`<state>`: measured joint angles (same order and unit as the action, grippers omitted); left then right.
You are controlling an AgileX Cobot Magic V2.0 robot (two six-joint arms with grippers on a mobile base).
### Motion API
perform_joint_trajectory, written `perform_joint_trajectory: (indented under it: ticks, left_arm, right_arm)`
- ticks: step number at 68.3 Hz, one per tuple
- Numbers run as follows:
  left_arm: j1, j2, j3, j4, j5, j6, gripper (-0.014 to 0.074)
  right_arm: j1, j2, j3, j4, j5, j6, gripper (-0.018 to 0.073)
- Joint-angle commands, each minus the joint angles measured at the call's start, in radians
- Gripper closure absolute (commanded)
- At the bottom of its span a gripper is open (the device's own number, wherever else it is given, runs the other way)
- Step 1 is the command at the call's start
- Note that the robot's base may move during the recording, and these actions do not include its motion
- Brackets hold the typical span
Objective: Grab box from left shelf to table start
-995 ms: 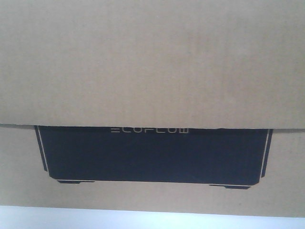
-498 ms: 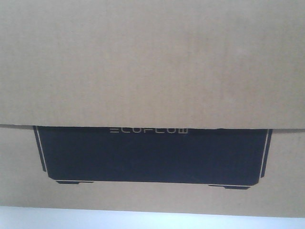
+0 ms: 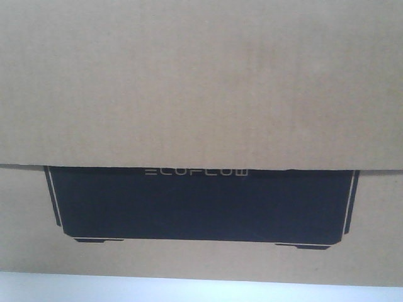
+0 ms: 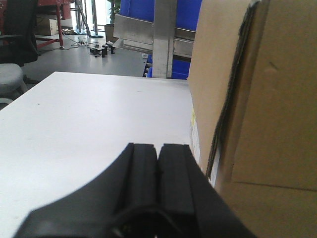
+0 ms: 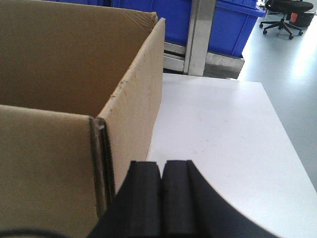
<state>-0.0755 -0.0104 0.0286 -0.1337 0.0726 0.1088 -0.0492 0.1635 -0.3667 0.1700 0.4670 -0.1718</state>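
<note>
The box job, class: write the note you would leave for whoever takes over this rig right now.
Left gripper: shut, empty, beside the box on its left side.
Right gripper: shut, empty, at the box's right side.
The box stands on the table, flaps open. The shelf lies beyond the table's far edge.
Done: box on table.
Left: probably only to back the arms off.

In my left wrist view, the left gripper [image 4: 158,158] occupies the bottom centre of the frame. Its two black fingers [image 4: 141,173] are pressed flat against each other, with only a thin vertical seam between them. In my right wrist view, the right gripper [image 5: 161,176] sits at bottom centre in the same condition: both black pads [image 5: 176,198] meet along a narrow seam, nothing between them. My front view shows neither arm.
</note>
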Motion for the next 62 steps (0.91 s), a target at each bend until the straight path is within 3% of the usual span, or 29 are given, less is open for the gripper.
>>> perform_joint_trajectory:
  ticks: [1, 8, 19, 29, 43, 62]
  left_arm:
    - [0.001, -0.016, -0.002, -0.011, -0.091, 0.003, 0.0688]
    - [0.001, -0.016, -0.002, -0.011, -0.091, 0.003, 0.0688]
    - [0.001, -0.016, -0.002, -0.011, -0.091, 0.003, 0.0688]
    - [0.001, -0.016, -0.002, -0.011, -0.091, 0.003, 0.0688]
    - [0.001, -0.015, -0.002, -0.011, -0.091, 0.003, 0.0688]
    - [0.001, -0.015, -0.002, -0.011, -0.091, 0.003, 0.0688]
  right_arm:
    - [-0.002, 0.011, -0.026, 0.007, -0.090, -0.005, 0.0502]
    - [-0.002, 0.011, -0.011, 0.003, -0.100, -0.004, 0.0502]
    - [-0.004, -0.010, 0.103, -0.107, -0.214, 0.038, 0.0502]
    - [-0.004, -0.083, 0.236, -0.127, -0.322, 0.112, 0.0502]
    - [-0.004, -0.181, 0.404, -0.130, -0.450, 0.131, 0.0502]
    - [-0.004, -0.184, 0.401, -0.131, -0.446, 0.130, 0.0502]
